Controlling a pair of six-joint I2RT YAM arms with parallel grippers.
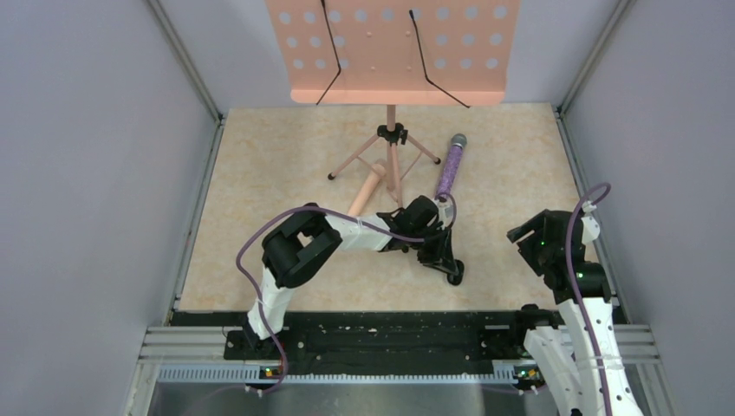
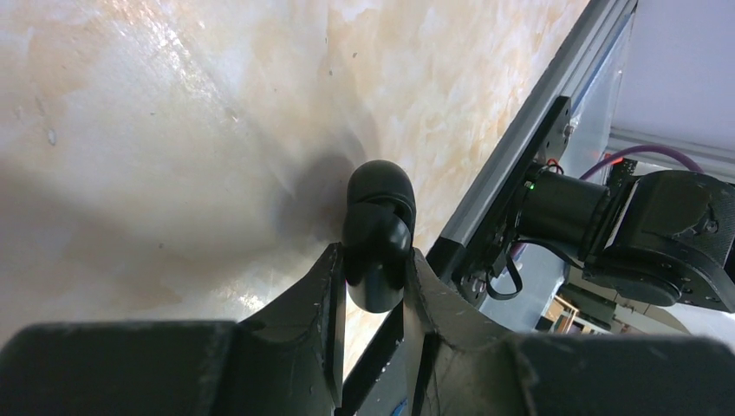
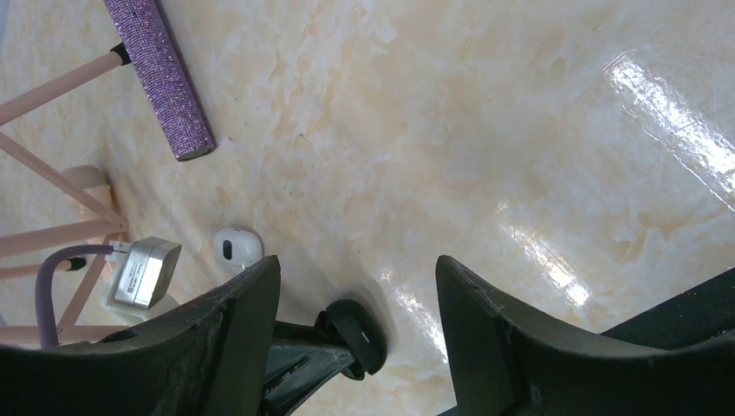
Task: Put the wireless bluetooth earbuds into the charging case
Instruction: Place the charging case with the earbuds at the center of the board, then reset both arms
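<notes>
Top view: my left tool grips the black case low over the bench. My right tool hangs well apart.

Left wrist view: the fingers are clamped on the case. I cannot tell what it holds inside.

Right wrist view: the right tool is spread wide and empty. One white earbud lies on the bench near the case.

I judge insertion not yet done. No second earbud is visible.

Black charging case, white earbud, glittery purple microphone.
</notes>
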